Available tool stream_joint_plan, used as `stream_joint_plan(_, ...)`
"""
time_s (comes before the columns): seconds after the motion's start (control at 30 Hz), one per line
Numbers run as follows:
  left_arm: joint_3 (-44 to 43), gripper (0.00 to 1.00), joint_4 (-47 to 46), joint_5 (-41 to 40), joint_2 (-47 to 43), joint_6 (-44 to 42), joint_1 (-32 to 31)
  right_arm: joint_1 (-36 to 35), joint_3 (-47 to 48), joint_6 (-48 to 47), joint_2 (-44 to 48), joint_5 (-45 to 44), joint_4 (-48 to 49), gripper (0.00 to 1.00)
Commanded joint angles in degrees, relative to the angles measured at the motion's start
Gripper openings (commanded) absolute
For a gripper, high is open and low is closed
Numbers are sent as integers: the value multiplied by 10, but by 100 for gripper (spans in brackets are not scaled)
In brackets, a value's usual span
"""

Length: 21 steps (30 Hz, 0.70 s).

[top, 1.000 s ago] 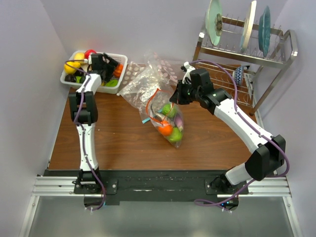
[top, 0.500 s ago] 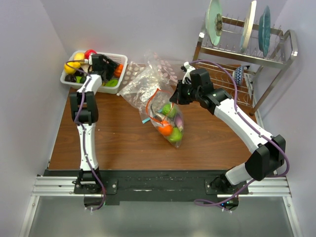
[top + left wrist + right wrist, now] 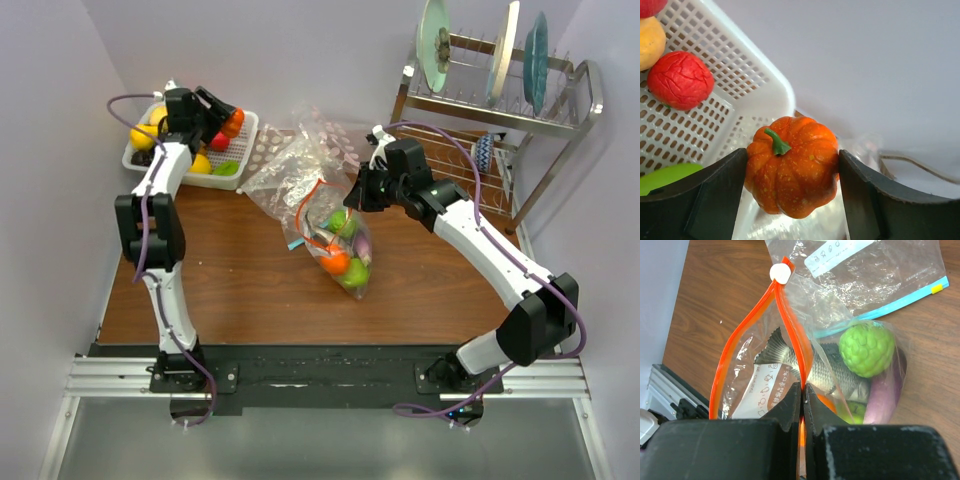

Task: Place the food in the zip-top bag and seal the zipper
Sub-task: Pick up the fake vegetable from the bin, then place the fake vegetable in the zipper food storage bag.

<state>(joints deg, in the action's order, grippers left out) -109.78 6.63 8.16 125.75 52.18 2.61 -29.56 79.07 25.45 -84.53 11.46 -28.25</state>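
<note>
One toy pumpkin (image 3: 792, 172) is clamped by its flanks between the fingers of the left gripper (image 3: 791, 165), stem up and tipped left. It hangs above the far right corner of the white basket (image 3: 740, 65). A red fruit (image 3: 680, 80), a yellow one (image 3: 647, 42) and a green one (image 3: 667, 175) lie in the basket below.

Mid-table lies the zip-top bag (image 3: 335, 240), already holding a green knobbly fruit (image 3: 867, 350), a toy fish (image 3: 830, 375) and a purple piece (image 3: 885, 390). The right gripper (image 3: 803, 390) is closed on one lip of the zipper (image 3: 796, 337), propping the mouth into a narrow loop. A second bag (image 3: 875, 275) with a blue-green strip lies just behind, and a dish rack (image 3: 500, 100) stands at far right.

The pumpkin is round and glossy and gripped only at two sides, so it could roll out on the way across. Only one lip is pinched while the other sags free, so the wide pumpkin may snag the strip, fold the mouth shut or shove the bag along the table. The food near the opening could also block it.

From above, the bag's long axis seems to run diagonally, mouth at far left and closed bottom at near right. The opening faces the left arm's side. The zipper runs roughly far to near, with its white slider (image 3: 780, 272) at one end.
</note>
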Motion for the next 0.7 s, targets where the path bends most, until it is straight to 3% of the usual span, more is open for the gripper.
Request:
stream_joint_plan(0.0, 77, 58, -49, 34, -117, -34, 4, 2, 5, 2, 15, 2, 19, 0)
stream_joint_plan(0.13, 181, 58, -108, 74, -210, -16, 3, 2, 6, 4, 15, 8, 19, 0)
stream_joint_plan(0.43, 324, 56, -145, 176, -355, 17, -22, 1, 19, -1, 17, 7, 9, 0)
stream_joint_plan(0.67, 417, 56, -153, 187, -451, 26, -117, 2, 31, 0, 9, 17, 7, 0)
